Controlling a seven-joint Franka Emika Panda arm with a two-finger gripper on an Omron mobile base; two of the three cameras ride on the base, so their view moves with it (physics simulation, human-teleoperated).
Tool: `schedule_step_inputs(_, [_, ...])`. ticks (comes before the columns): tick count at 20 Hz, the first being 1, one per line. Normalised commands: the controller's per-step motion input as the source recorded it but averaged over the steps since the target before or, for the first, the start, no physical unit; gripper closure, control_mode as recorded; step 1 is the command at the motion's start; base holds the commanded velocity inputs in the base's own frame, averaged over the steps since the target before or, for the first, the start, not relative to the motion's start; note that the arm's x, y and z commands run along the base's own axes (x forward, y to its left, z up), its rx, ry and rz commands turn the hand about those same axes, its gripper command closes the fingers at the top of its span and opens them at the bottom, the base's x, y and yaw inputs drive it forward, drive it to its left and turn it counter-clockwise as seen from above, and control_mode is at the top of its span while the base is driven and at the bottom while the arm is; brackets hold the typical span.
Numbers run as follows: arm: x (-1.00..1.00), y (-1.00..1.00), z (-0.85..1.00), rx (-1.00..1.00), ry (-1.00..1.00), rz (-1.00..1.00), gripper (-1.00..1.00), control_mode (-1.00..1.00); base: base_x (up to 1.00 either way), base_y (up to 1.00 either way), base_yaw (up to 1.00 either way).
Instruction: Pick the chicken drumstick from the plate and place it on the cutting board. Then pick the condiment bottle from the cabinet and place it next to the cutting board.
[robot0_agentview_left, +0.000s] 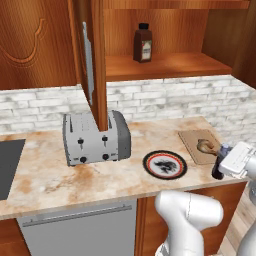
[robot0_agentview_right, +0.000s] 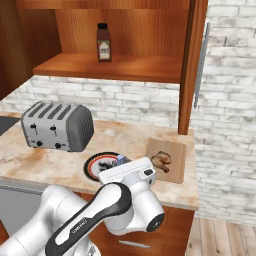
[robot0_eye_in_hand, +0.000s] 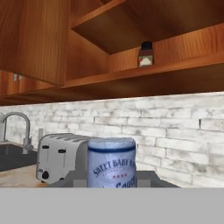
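Your arm rose from the base, bent at a big white elbow, and reached low and forward toward the counter's front edge. The wrist was turned so the hand lay roughly level, looking across toward the back wall. Your gripper (robot0_agentview_left: 223, 162) was closed around the condiment bottle (robot0_eye_in_hand: 111, 162), the bottle standing upright between the jaws with its label facing the hand camera.

Cabinet (robot0_agentview_left: 165, 65): reddish-brown wood with visible grain, satin finish. Counter (robot0_agentview_left: 45, 180): mottled beige stone, smooth. Wall (robot0_agentview_left: 165, 97): rough whitewashed brick. Toaster (robot0_agentview_left: 95, 137): brushed grey metal. Cutting board (robot0_agentview_left: 192, 142): matt light-brown wood. Plate (robot0_agentview_left: 165, 164): glossy glazed rim. Condiment bottle (robot0_eye_in_hand: 111, 162): pale label, blue printed lettering. Brown bottle (robot0_agentview_left: 143, 44): dark, slightly glossy.
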Motion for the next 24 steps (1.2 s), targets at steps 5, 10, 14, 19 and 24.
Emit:
schedule_step_inputs(5, [0.17,0.00,-0.14,0.00,-0.02,0.01,1.00,-1.00,0.00,0.00,0.00])
schedule_step_inputs(10, [0.10,0.00,-0.12,0.00,0.00,0.00,1.00,-1.00,0.00,0.00,0.00])
schedule_step_inputs(14, [0.01,0.00,-0.16,0.00,0.00,0.00,1.00,-1.00,0.00,0.00,0.00])
schedule_step_inputs(19, [0.00,0.00,-0.18,0.00,0.00,0.00,1.00,-1.00,0.00,0.00,0.00])
schedule_step_inputs(24, [0.06,0.00,-0.16,0.01,0.00,0.00,1.00,-1.00,0.00,0.00,0.00])
